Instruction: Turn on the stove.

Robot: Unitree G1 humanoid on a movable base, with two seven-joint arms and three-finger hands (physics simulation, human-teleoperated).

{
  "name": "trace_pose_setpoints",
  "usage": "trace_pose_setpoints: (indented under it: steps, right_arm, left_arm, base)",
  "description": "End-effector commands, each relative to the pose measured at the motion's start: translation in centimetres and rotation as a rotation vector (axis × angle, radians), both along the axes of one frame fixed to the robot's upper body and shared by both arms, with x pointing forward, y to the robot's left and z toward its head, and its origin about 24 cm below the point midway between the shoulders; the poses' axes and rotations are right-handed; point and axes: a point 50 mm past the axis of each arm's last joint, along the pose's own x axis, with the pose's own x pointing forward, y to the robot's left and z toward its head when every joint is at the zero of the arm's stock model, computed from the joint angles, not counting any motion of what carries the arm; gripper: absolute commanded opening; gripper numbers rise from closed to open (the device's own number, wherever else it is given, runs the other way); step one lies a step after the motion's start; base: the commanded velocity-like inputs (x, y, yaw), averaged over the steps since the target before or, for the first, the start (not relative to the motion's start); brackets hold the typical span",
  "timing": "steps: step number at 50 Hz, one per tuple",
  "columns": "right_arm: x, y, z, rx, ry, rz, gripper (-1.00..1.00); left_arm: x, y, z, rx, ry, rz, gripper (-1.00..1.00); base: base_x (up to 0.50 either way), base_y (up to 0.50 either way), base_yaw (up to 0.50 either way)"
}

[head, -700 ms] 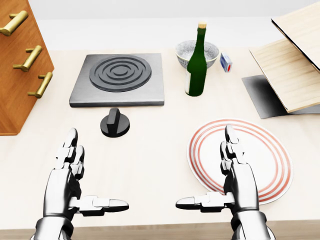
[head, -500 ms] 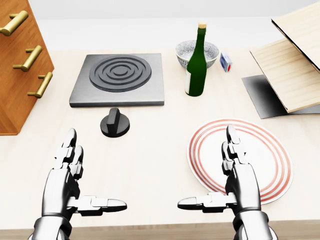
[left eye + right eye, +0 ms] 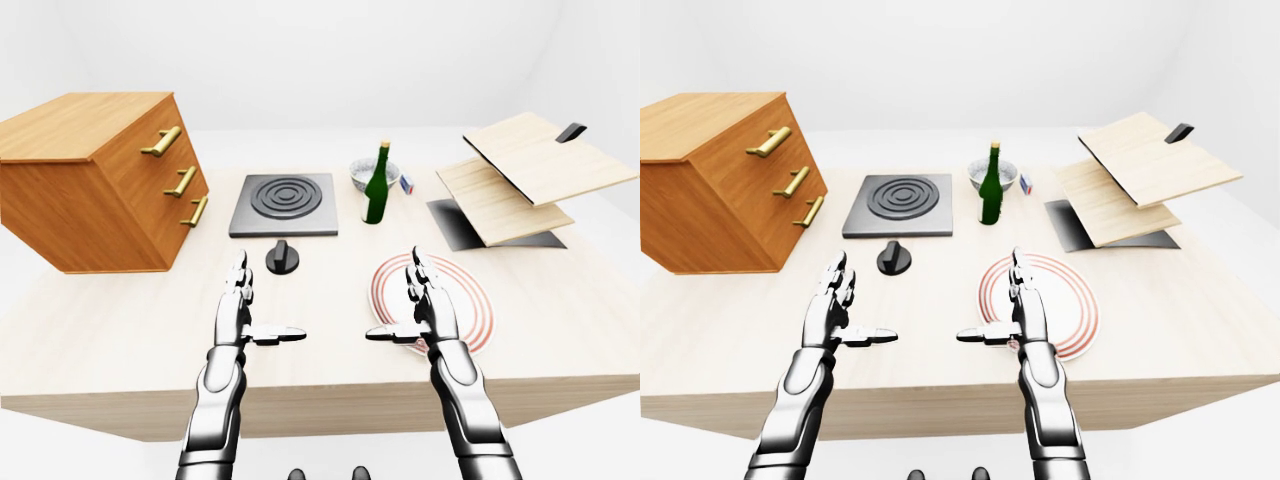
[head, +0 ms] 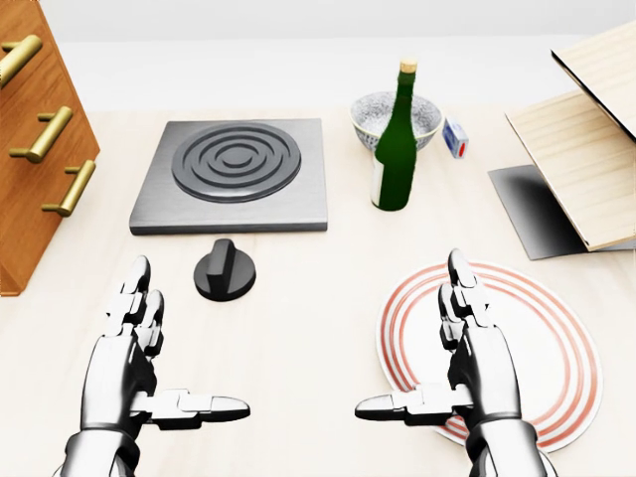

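Note:
A grey square stove [image 4: 231, 174] with a dark ringed burner lies on the pale wooden table in the upper left of the head view. Its black round knob [image 4: 225, 272] sits just below it on the table, ridge pointing up the view. My left hand [image 4: 149, 373] hovers open below and left of the knob, fingers straight, thumb pointing right. My right hand [image 4: 452, 368] is open too, over the left part of a red-ringed plate [image 4: 542, 348]. Neither hand touches the knob.
A wooden drawer chest [image 3: 95, 180] with brass handles stands left of the stove. A green bottle [image 4: 396, 144] and a patterned bowl [image 4: 432, 114] stand right of it, with a small box [image 4: 455, 137] beyond. Tilted wooden boards [image 3: 515, 175] rest at the right.
The whole picture has shifted down a little, so the camera has moved closer to the table. Both hands hold nearly the same open pose.

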Motion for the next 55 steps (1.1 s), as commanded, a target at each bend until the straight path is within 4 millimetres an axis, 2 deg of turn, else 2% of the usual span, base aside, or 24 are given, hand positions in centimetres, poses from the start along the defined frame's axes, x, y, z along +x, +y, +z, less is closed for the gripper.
trace_pose_setpoints:
  steps: [1,24,30,43,50,55]
  right_arm:
    - [0.0,0.0,0.1,0.004,-0.003,0.008,1.00]
    - [-0.2,0.0,0.1,0.008,-0.009,0.013,1.00]
    - [-0.2,-0.1,0.2,0.017,-0.025,0.014,1.00]
    - [0.0,-0.2,0.4,0.029,-0.026,0.013,1.00]
    - [0.1,-0.4,0.5,0.034,-0.029,0.012,1.00]
    - [0.3,-0.5,0.4,0.036,-0.026,0.010,1.00]
  left_arm:
    - [0.0,0.1,0.1,0.001,-0.001,0.001,1.00]
    - [0.1,0.7,0.3,-0.005,-0.005,0.018,1.00]
    - [0.2,0.7,0.2,-0.002,0.001,0.023,1.00]
    - [0.3,0.6,-0.9,0.016,0.058,0.034,1.00]
    - [0.8,-0.1,-3.2,0.025,0.110,0.015,1.00]
    - [0.9,-0.6,-3.9,0.029,0.128,0.002,1.00]
  base:
    - [0.40,0.00,0.00]
    - [0.45,0.00,0.00]
    - [0.00,0.00,0.00]
    - [0.00,0.00,0.00]
    - [0.00,0.00,0.00]
    - [0.00,0.00,0.00]
